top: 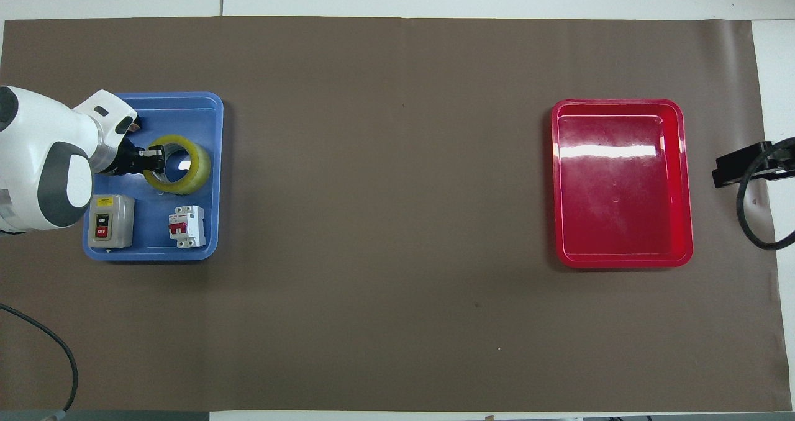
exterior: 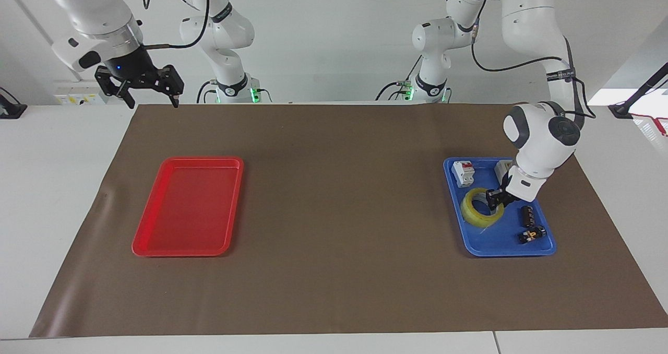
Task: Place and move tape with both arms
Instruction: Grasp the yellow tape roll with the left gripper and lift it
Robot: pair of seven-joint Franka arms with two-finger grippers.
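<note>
Pinching the wall of the tape (exterior: 481, 208), the left end effector (exterior: 495, 199) sits low inside the blue tray (exterior: 496, 247), one finger in the roll's hollow and one outside, at about three o'clock on the ring in the facing view. Its fingers are pressed onto that wall, so the step in hand looks like the pick-up at its start: the grip is made, the lift not yet.

Next, I judge, comes a straight rise clear of the tray's rim, then a carry toward the middle of the desk, where the other arm can reach it. A one-sided pinch may let the ring swing or tilt, so a slow lift seems wise.

In the overhead view the tape (top: 180, 171) is a translucent yellow ring with a pale core, lying flat in the tray's half farther from the robots. A grey switch box (top: 110, 221) lies at about seven o'clock from it, a white breaker (top: 187, 226) at six.

Outward, the red tray (exterior: 190, 208) lies toward the right arm's end of the desk. The right end effector (exterior: 148, 90) waits high over the desk's edge, fingers spread, holding nothing.
</note>
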